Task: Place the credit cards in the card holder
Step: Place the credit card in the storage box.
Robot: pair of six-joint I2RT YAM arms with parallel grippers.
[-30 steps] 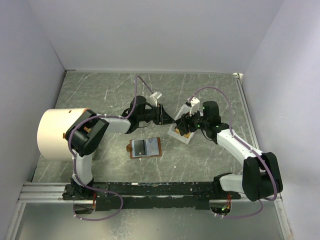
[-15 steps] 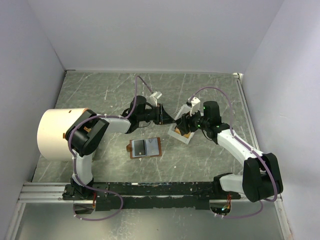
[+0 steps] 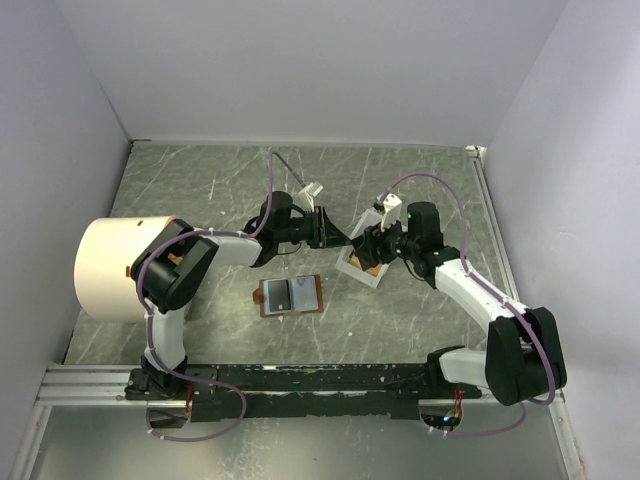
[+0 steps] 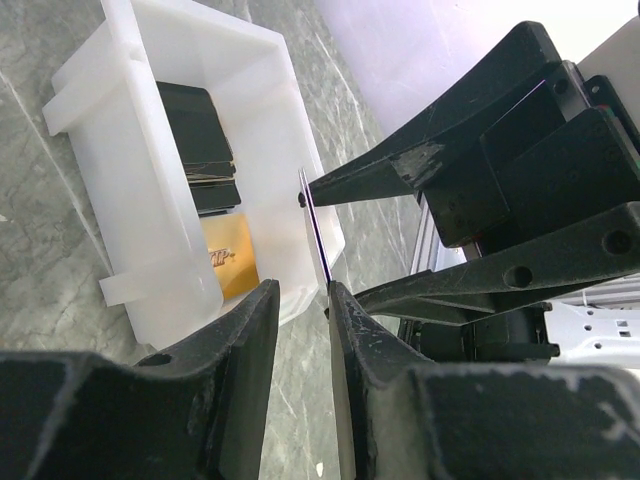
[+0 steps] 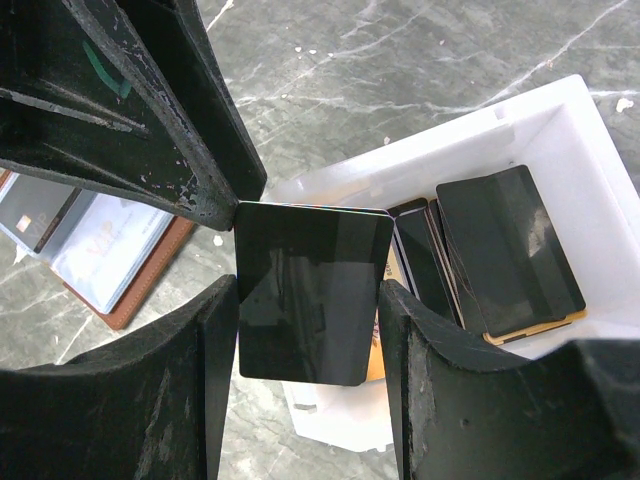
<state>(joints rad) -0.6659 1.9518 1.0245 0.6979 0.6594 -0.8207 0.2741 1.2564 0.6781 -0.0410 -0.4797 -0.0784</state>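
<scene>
Credit cards (image 5: pixel 505 250) mostly sit in the white tray (image 4: pixel 120 180): a stack of dark ones plus a tan-orange card (image 4: pixel 232 262) low in it. One dark card (image 5: pixel 312 295) is up above the tray, on edge, with the right pincer (image 5: pixel 308 290) clamped across its two side edges. Left pincer (image 4: pixel 302 290) meets it from the other side, fingers a little apart, the card's thin edge at the gap and touching one finger; we see no clamp there. We read this as a mid-air handover.

Card holder (image 3: pixel 300 296) lies open on the table (image 3: pixel 200 190), near the tray on the left arm's side, apart from the raised card. In the top view its left half seems to hold one dark card; the right half shows only pale lining. We judge the task early: maybe one card in, one in transit, several left in the tray.
</scene>
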